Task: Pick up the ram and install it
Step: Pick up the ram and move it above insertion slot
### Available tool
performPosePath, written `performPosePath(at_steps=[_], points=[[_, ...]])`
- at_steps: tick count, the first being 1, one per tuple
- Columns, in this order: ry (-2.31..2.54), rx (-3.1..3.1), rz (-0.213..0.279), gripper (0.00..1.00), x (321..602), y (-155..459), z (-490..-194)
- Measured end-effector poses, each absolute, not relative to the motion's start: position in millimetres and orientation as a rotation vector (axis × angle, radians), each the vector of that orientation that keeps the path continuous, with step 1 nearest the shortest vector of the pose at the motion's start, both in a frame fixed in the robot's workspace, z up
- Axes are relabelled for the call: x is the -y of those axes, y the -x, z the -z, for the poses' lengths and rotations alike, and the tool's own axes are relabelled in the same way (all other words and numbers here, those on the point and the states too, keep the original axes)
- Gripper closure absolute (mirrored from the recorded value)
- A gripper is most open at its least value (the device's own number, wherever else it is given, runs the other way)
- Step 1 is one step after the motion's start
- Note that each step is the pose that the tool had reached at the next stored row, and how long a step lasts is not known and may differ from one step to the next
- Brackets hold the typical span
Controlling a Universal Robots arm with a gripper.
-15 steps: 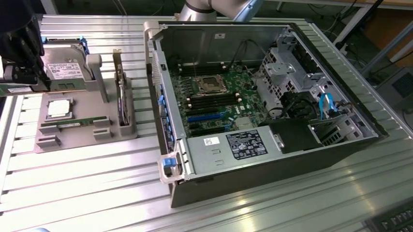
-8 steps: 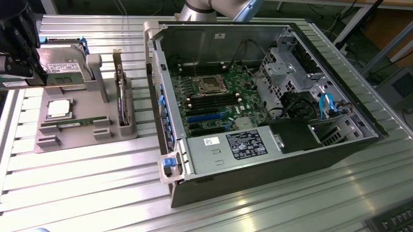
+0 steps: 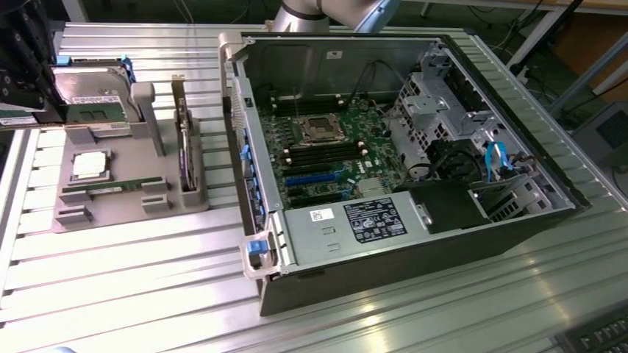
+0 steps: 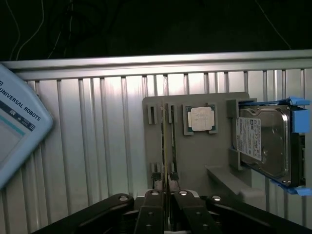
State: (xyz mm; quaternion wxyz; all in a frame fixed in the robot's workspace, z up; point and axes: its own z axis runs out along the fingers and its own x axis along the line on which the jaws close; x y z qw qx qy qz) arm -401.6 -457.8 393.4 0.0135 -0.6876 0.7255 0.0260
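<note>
Ribbed aluminium table (image 3: 128,294) runs under everything. Starting at the exterior view's left, I have the grey fixture tray (image 3: 137,158), with the hard drive (image 3: 88,84) at its farther end and the silver processor chip (image 3: 88,163) in the middle. Just beside that chip, another stick (image 3: 113,186) lies along its pair of slotted posts; the ram I am to install is in my gripper, already lifted. In the wrist view that same ram (image 4: 166,141) is edge-on, a thin line running straight out from my gripper (image 4: 168,197). Its fingers (image 4: 155,209) stand narrowly apart with the stick clamped between them. I judge the step in hand to be the carry to the case, the pick being done. To do it well I should keep hold of the stick and bring it to the motherboard's ram slot square rather than tilted. It is already lifted clear of the posts. Further to the exterior view's right sits the open computer case (image 3: 490,220), its motherboard (image 3: 334,158) facing up, well apart from the tray.
</note>
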Motion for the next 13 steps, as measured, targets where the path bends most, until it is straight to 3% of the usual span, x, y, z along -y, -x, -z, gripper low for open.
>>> performPosePath(at_steps=[13], points=[[2.145, -2.258, -0.081, 0.86, 457.6, 357.1, -396.7]])
